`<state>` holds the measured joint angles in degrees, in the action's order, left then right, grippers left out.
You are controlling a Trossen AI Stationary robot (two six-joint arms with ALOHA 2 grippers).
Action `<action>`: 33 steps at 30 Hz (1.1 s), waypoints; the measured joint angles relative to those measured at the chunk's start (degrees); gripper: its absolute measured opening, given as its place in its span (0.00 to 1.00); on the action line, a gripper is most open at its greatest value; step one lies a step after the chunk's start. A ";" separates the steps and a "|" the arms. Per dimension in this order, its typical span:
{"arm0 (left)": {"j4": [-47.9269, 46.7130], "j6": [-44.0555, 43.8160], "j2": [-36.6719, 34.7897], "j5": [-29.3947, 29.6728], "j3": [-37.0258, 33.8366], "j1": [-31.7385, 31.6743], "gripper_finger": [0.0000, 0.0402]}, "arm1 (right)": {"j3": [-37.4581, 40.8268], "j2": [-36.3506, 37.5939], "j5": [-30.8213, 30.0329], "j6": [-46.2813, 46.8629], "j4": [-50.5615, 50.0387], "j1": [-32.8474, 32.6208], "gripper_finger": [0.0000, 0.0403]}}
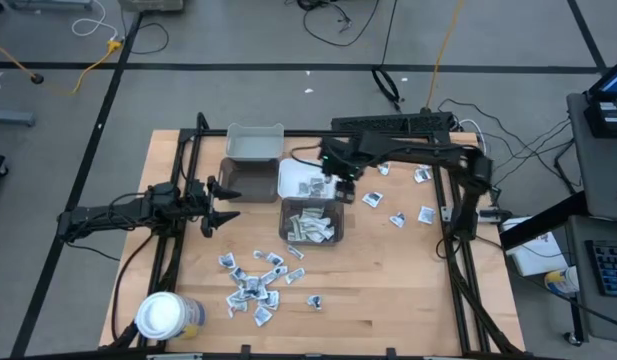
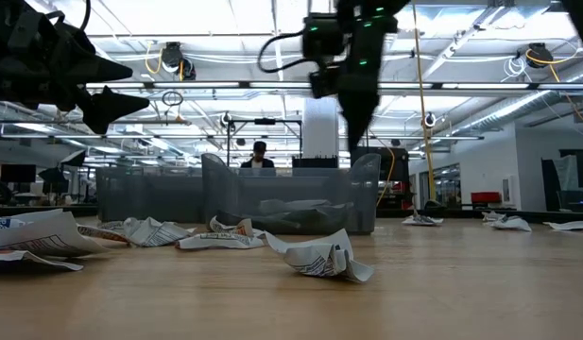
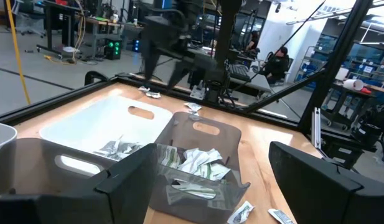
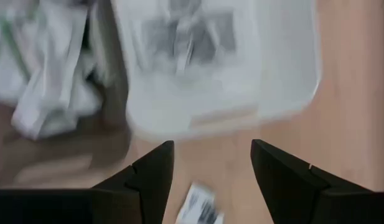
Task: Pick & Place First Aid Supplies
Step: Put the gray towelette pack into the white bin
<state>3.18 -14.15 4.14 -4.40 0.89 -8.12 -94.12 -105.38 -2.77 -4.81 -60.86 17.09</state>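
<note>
Right pincer: parted, empty, over white bin edge | left pincer: wide, waiting beside grey bins | packets: scattered on table, some binned, likely sorting by type.

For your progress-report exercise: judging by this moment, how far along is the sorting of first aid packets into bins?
Done: printed white paper packets lie in the white bin and the clear grey bin.
In hand: nothing. The right gripper hangs open beside the white bin; the left gripper waits open by the dark grey bin.
Left: a packet cluster on the wooden table, plus scattered packets.
</note>
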 joint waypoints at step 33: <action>0.00 -0.02 -0.02 0.00 0.00 0.02 0.77 | 50.45 38.33 3.04 20.69 3.61 -0.18 0.53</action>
<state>3.18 -14.17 4.12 -4.40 0.89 -8.10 -43.68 -67.04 0.28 15.87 -57.25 16.91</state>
